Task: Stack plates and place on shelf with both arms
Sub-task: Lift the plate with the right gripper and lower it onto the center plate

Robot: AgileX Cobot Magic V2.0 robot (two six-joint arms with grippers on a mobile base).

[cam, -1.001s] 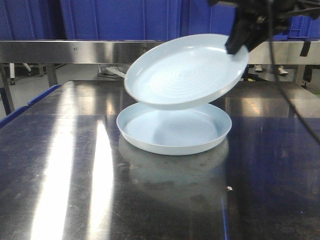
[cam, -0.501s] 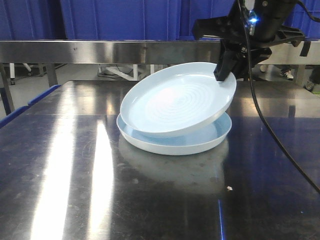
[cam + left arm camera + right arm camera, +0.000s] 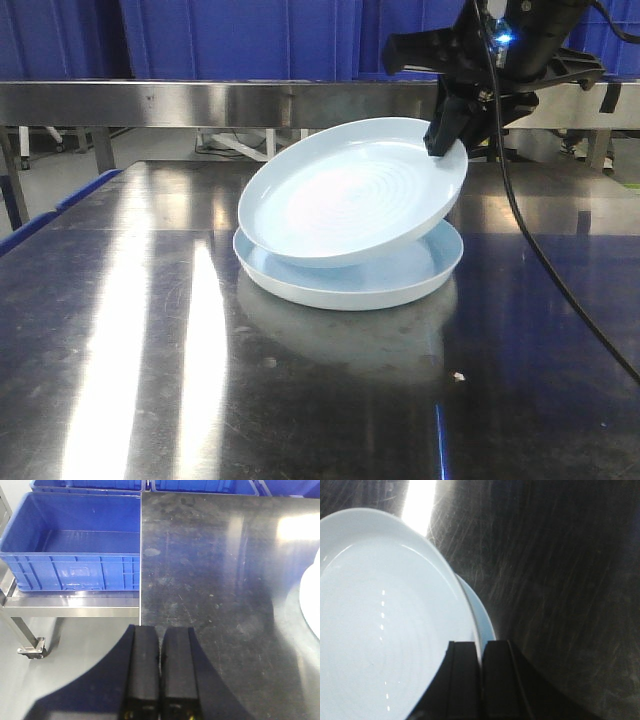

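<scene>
Where the steel table runs closest to the front camera, a tiny pale crumb lies at about five o'clock from the plates, well apart from them. Beyond it, near the middle of the table, the lower plate sits flat. The upper plate leans over it, tilted. Its low side at about eight o'clock comes down to the lower plate's rim, and its high side at about two o'clock is lifted clear.

At that high edge the right gripper clamps the rim, fingers narrow, one on each face of the dish. A small blue light glows on the arm above, and a black cable trails down toward four o'clock. Farther back a steel rail crosses the view, with blue crates behind it.

From the right wrist, the right gripper pinches the upper plate at its rim, and a thin crescent of the lower plate shows just past it.

From the left wrist, the left gripper has its fingers pressed together with nothing between them, near the table edge. An open blue crate sits at ten o'clock on a low steel cart.
</scene>
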